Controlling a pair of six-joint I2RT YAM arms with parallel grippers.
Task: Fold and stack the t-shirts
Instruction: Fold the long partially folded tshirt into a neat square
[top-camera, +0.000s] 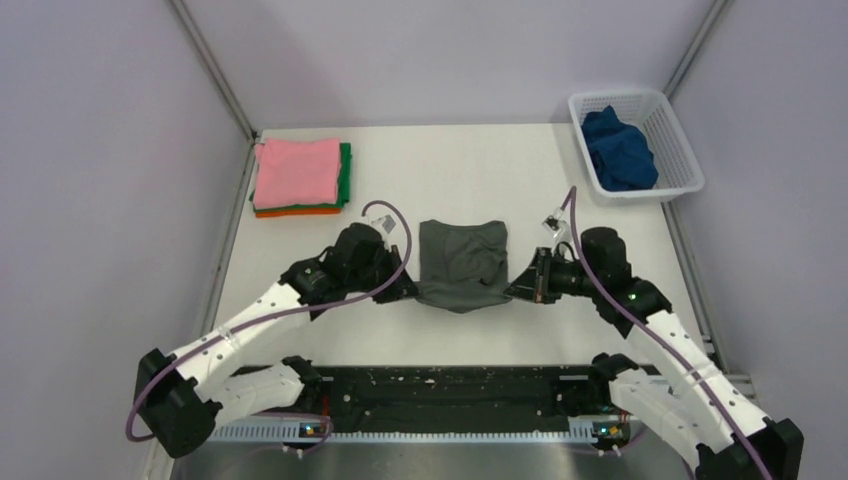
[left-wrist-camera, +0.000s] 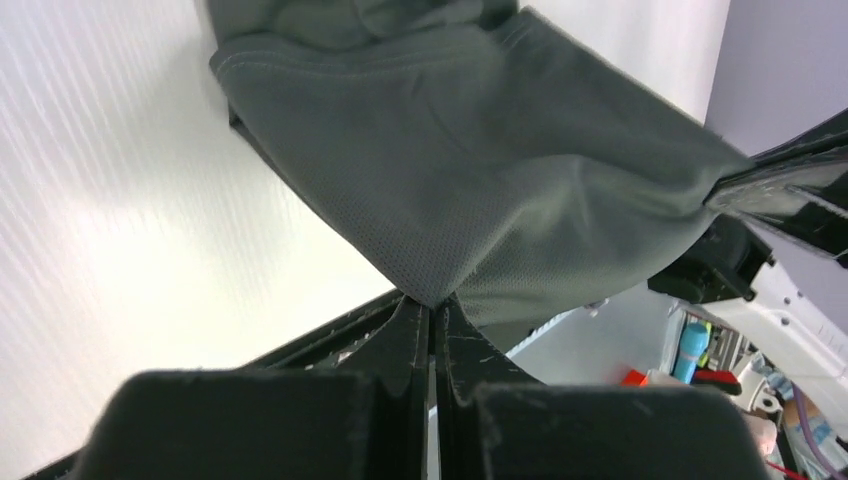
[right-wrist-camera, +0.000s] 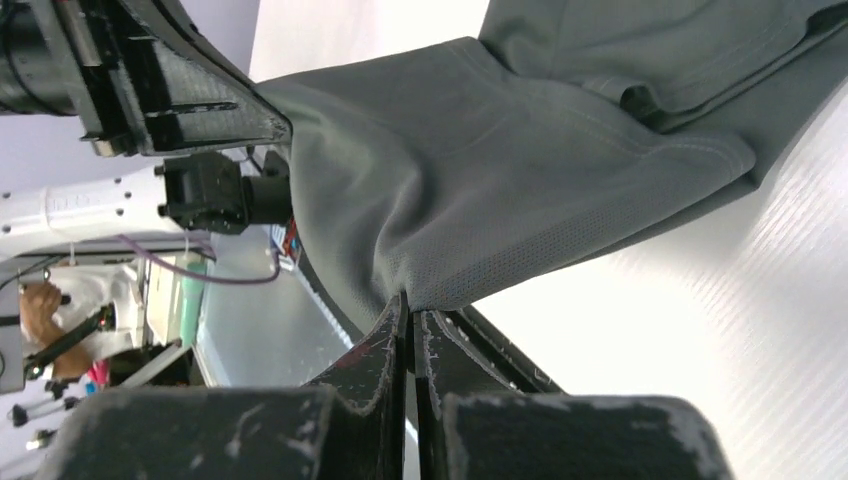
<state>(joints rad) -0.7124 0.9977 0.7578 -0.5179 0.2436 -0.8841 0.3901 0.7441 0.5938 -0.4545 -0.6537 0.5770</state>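
Clenched, the left gripper (left-wrist-camera: 432, 306) and right gripper (right-wrist-camera: 410, 302) each held a near corner of the dark grey cloth t-shirt (top-camera: 462, 262), mid-frame. A folded pink tee (top-camera: 297, 172), green tee (top-camera: 345, 176) and orange tee (top-camera: 300, 211) sat stacked upper left. A dark blue tee (top-camera: 618, 150) lay in the white plastic mesh basket (top-camera: 678, 140) upper right.

the dark grey t-shirt (left-wrist-camera: 470, 170) is matt, fine-meshed knit cloth with stitched hems; the table (right-wrist-camera: 760, 330) looks smooth, faintly glossy white.

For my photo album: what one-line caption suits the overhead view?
Left end effector and right end effector pinch a dark grey cloth t-shirt by its near corners.
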